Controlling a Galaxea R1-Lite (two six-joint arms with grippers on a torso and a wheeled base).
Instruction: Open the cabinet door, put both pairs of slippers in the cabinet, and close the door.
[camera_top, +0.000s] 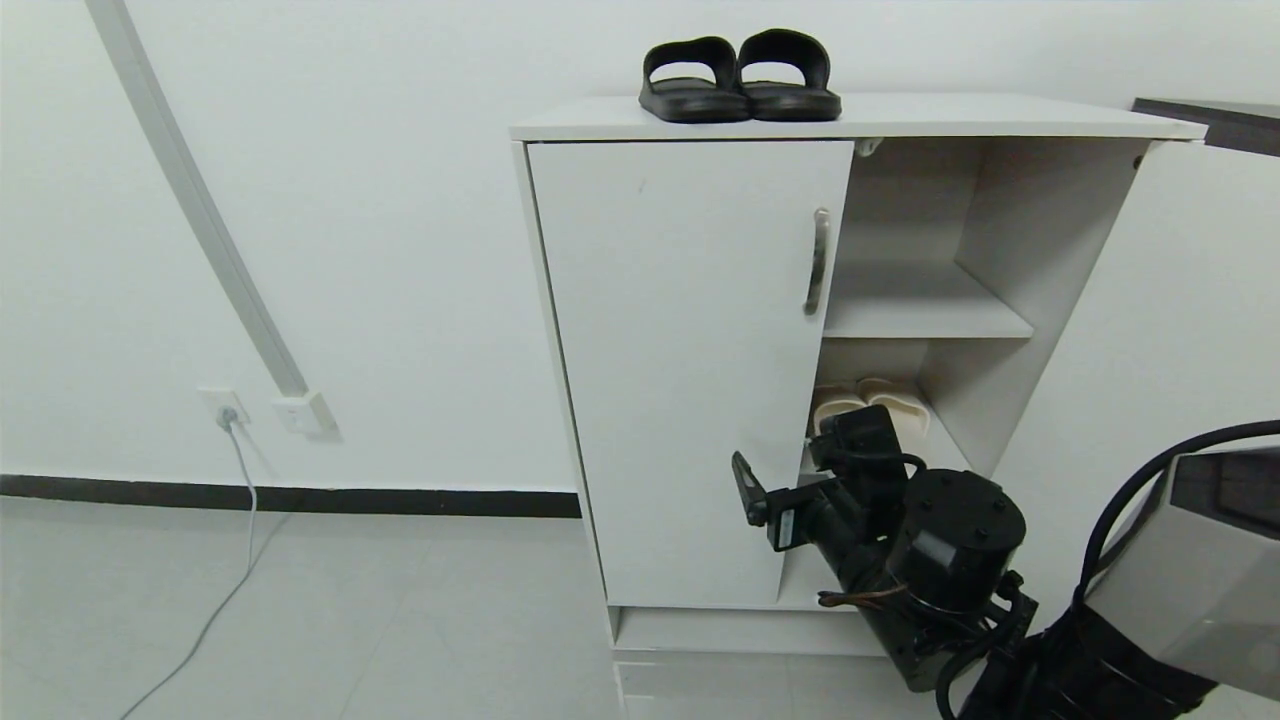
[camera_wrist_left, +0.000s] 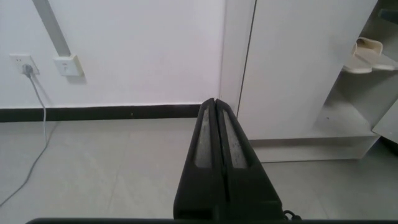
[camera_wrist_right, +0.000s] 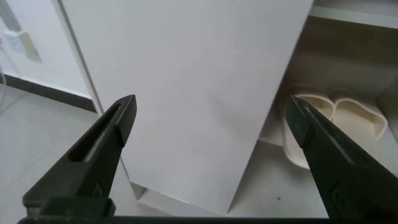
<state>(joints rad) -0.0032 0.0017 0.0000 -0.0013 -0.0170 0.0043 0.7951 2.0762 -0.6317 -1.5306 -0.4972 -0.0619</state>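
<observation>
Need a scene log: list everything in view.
Cabinet: one, white, at the wall; left door shut, right door open.
Handle: one, silver, on left door.
Black slippers: one pair, on cabinet top.
Cream slippers: one pair, on lower shelf inside.
Sockets: two, white, on wall.
Cable: one, grey, socket to floor.
Left gripper: one, black, shut, over floor.
Right gripper: one, black, open, before left door.

Right arm (camera_top: 905, 570), at five o'clock in the head view: matte black links; round joint cap (camera_top: 962, 528) ringed with small screws; thin brown wires (camera_top: 860, 598) below; thick black cable (camera_top: 1140, 490) arching over a silver-grey housing (camera_top: 1190, 590). Left end effector (camera_wrist_left: 214, 109) and right end effector (camera_wrist_right: 210, 106): long black tapered fingers, the left's with grey inner pads (camera_wrist_left: 204, 143).
</observation>
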